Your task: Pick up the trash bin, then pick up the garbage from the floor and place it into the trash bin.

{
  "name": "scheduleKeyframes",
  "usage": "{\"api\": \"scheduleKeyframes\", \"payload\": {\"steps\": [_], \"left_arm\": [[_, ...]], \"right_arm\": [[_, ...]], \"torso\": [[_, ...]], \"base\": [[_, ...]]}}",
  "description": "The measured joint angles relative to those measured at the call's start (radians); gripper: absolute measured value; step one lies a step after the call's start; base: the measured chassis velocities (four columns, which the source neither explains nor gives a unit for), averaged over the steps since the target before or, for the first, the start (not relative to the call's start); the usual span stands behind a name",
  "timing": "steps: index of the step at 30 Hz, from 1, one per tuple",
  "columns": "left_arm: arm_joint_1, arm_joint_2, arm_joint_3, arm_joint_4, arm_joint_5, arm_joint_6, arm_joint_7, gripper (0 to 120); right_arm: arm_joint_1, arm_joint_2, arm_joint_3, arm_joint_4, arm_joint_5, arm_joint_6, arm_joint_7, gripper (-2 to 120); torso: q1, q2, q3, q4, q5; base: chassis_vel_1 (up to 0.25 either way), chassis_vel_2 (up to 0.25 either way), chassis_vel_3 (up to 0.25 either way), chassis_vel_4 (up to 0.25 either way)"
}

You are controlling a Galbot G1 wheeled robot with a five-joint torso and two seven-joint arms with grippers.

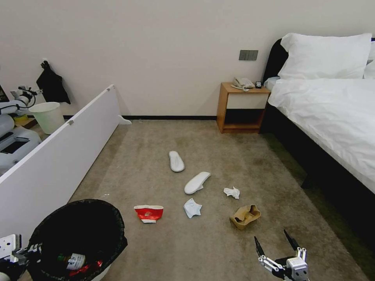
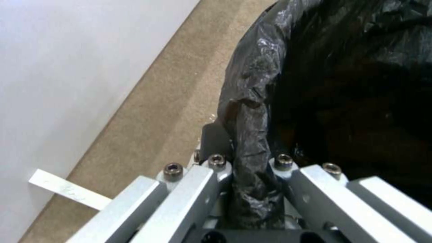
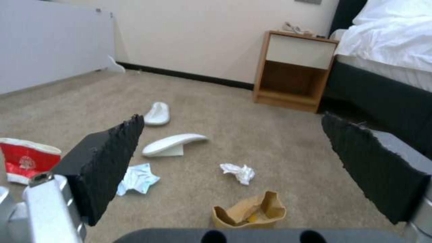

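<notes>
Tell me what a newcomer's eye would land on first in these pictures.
First the litter on the carpet mid-room: a flattened red paper cup, two white slippers, crumpled tissues and a brown cardboard box. Next the trash bin at lower left, its black liner pinched by the left gripper. The right gripper hovers open at lower right, near the box.

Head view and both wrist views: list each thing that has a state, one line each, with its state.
trash bin: upright, rim clamped by the left gripper, some litter inside.
right gripper: open, above the carpet near the cardboard box.
red paper cup: flattened, on the carpet.
cardboard box: crushed, open.
two tissues: crumpled.
two slippers: lying apart.
</notes>
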Motion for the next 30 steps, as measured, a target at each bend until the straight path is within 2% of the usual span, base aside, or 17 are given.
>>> {"api": "scheduleKeyframes", "payload": {"steps": [30], "left_arm": [[-0.001,-0.006,0.009,-0.008,0.003,0.0,-0.003,3]], "right_arm": [[0.008,-0.002,0.003,-0.003,0.014,-0.003,-0.012,100]], "torso": [[0.0,0.0,0.0,0.0,0.0]], "base": [[-0.029,0.028,0.03,-0.026]]}}
